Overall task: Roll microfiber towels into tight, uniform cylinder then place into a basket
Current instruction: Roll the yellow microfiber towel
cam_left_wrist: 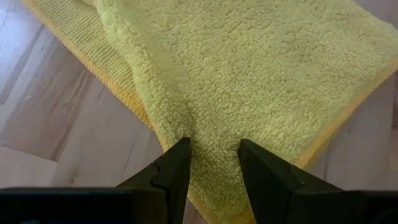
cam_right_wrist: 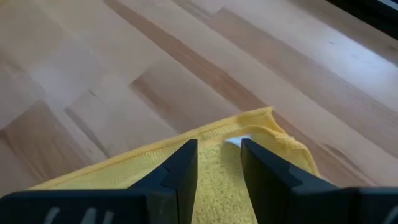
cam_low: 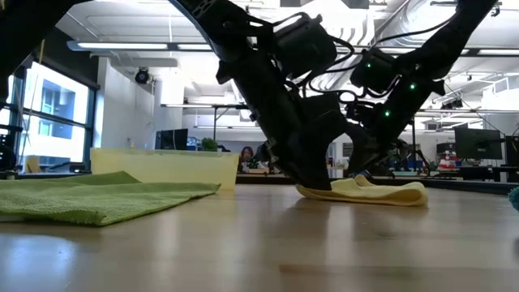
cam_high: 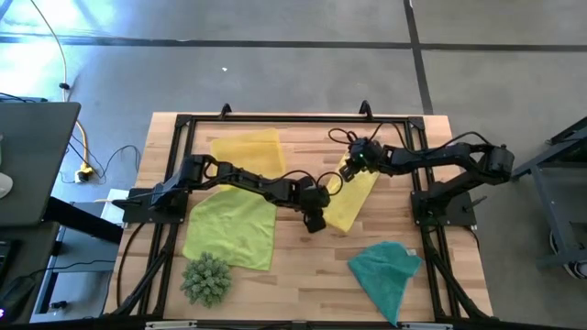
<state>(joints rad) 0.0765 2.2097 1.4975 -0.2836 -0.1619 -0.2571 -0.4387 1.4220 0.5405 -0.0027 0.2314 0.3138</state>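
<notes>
Both grippers pinch the folded yellow towel [cam_high: 353, 197] at mid-table – the left gripper [cam_left_wrist: 214, 163] nips its near end, the right gripper [cam_right_wrist: 219, 163] its far corner. Lime green towel [cam_high: 231, 229] lies flat to the left, teal towel [cam_high: 387, 266] near right, basket [cam_high: 246, 152] far left

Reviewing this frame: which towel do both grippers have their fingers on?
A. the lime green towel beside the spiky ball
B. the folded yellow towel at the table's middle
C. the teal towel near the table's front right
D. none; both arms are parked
B: the left gripper and the right gripper each pinch an end of the yellow towel; the green towel and teal towel lie untouched.
</notes>
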